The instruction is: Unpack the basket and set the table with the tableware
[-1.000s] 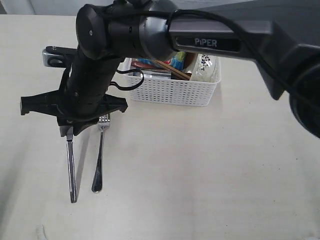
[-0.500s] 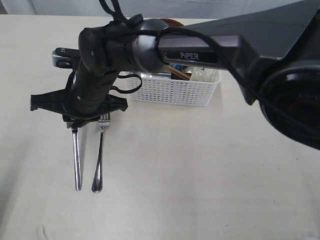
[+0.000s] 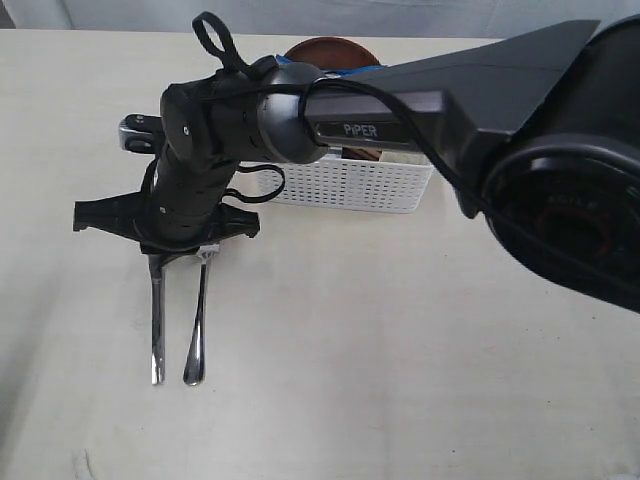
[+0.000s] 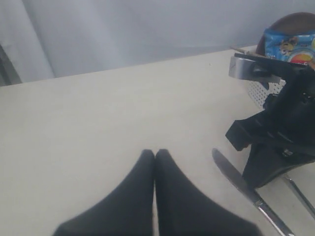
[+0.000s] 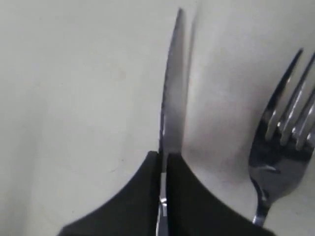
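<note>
Your right arm (image 3: 440, 95) reaches in from the right and across the middle of the table (image 3: 400, 350). Its wrist is bent so that the right gripper (image 3: 157, 256) points straight down on the left side. Its fingers (image 5: 142, 196) are pinched narrow on the blade of the knife (image 5: 170, 93), which runs between them. Your left gripper (image 4: 155, 160) hangs over bare tabletop, fingers pressed together with nothing between them.

The fork (image 3: 197, 330) lies just right of the knife and nearly parallel to it, with both handles pointing toward the near edge. The basket (image 3: 350, 185) sits farther back and to the right, and your arm covers most of what is in it. The blue chips packet (image 4: 290, 46), the round brown plate (image 3: 330, 52) and wooden chopsticks show above its rim.

The knife is slim, bright steel, and its handle end rests on the table. You cannot tell whether the blade end is lifted.
</note>
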Motion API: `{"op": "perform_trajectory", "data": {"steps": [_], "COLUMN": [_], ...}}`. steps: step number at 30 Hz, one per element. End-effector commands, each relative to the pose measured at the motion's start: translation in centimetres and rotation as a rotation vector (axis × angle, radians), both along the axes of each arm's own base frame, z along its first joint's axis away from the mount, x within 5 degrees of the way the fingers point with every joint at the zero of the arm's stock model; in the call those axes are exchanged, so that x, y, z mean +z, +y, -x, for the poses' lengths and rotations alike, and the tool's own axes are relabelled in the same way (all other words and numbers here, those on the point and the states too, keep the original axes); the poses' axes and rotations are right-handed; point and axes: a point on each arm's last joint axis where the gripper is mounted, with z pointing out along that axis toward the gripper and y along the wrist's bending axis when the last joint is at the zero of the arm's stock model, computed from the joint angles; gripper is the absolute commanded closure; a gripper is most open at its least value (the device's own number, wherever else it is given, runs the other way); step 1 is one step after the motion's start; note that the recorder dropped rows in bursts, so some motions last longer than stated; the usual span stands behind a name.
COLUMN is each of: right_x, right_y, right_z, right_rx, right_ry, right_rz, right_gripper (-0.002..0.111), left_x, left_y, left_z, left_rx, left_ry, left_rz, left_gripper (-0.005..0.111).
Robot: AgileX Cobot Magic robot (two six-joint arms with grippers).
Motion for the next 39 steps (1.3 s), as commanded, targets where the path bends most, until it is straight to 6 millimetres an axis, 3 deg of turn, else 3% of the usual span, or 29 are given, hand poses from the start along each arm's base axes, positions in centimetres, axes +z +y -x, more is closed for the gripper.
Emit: {"op": "perform_trajectory", "data": {"steps": [1, 9, 14, 15, 19, 25, 39], "right_x": [-0.1, -0.5, 1.2, 1.5, 2.8, 2.5, 1.0], "right_y": [-0.3, -0.3, -0.1, 0.0, 0.7, 1.9, 2.5], "right_z": [-0.4, -0.3, -0.3, -0.1, 1.1, 4.0, 3.9], "right_rx": [-0.036, -0.039, 0.067, 0.090, 0.217, 0.355, 0.357], "right_ry": [-0.002, 0.014, -0.056, -0.061, -0.068, -0.126, -0.170], "right_rz": [0.013, 0.026, 0.007, 0.010, 0.077, 0.184, 0.197], "right_gripper": [0.109, 0.105, 0.069, 0.066, 0.068, 0.068, 0.068], "left_x": [0.0, 0.0, 0.0, 0.0, 0.0, 0.0, 0.0], "left_y": [0.0, 0.0, 0.0, 0.0, 0.0, 0.0, 0.0], "left_z": [0.0, 0.0, 0.0, 0.0, 0.0, 0.0, 0.0], "left_rx": [0.002, 0.002, 0.002, 0.002, 0.002, 0.002, 0.002], "left_ry": [-0.007, -0.007, -0.007, -0.007, -0.007, -0.007, -0.007], "left_rz": [0.003, 0.003, 0.003, 0.003, 0.003, 0.003, 0.003], "left_gripper": [0.107, 0.107, 0.107, 0.107, 0.107, 0.107, 0.107]}}
